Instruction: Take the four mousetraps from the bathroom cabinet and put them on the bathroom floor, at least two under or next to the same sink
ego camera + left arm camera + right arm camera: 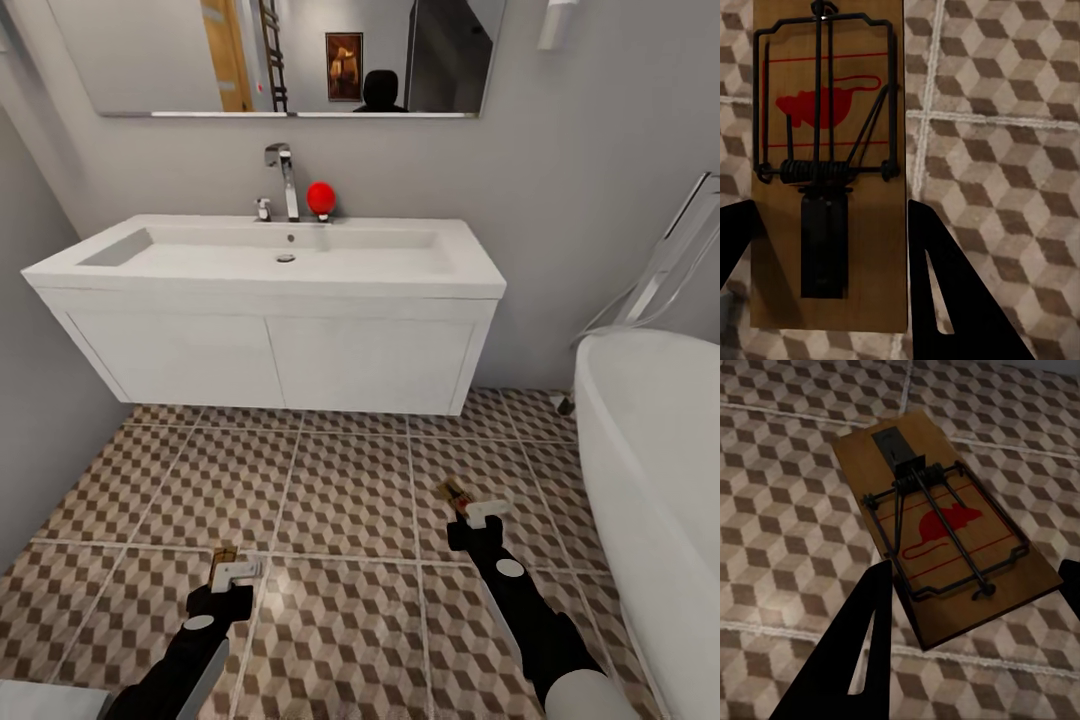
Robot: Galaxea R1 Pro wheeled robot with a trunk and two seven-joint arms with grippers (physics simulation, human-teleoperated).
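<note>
Two grippers each clamp a mousetrap: left on one, right on another. Both hang over the floor before the sink.

Surfaces as I see them from the rig:

- Mousetrap between my left gripper fingers: matt brown wood board, dark wire spring and bar, red printed mouse.
- Mousetrap at my right gripper: same wood, dark metal, red print.
- Bathroom floor beneath both tools: printed cube tile, low sheen, pale grout.
- Bathroom sink ahead: smooth white, chrome tap.
- Gripper fingers: matt black.
</note>
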